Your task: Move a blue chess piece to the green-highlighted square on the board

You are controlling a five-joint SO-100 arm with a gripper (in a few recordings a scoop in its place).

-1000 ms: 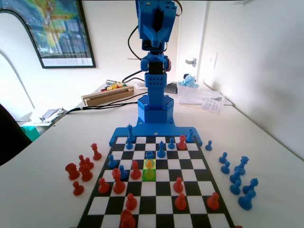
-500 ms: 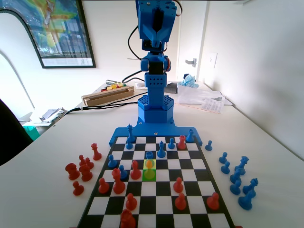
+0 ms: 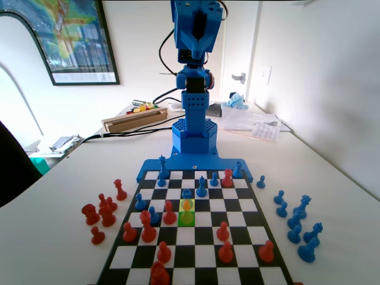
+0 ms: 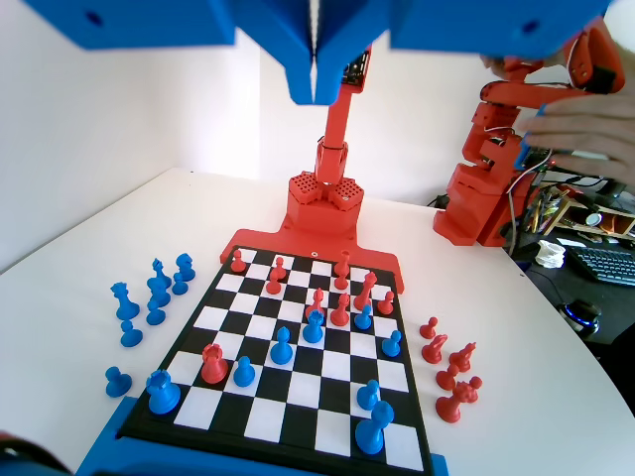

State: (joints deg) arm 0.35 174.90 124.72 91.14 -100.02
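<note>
The claw (image 4: pixel 315 84) hangs clenched and empty, raised high above the board (image 3: pixel 249 227). The pawn (image 3: pixel 186 206), tinted yellow-green, stands on the green square (image 3: pixel 186 220) mid-board, nearer the camera's end, and the arm has yet to reach for a piece.

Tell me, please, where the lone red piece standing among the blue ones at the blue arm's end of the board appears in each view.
Fixed view: the red piece stands near the far end of the board, right of centre.
Wrist view: it stands near the bottom of the picture, on the board's left side.
Shared landmark: the blue corner piece, just outward of it toward the board's corner.
</note>
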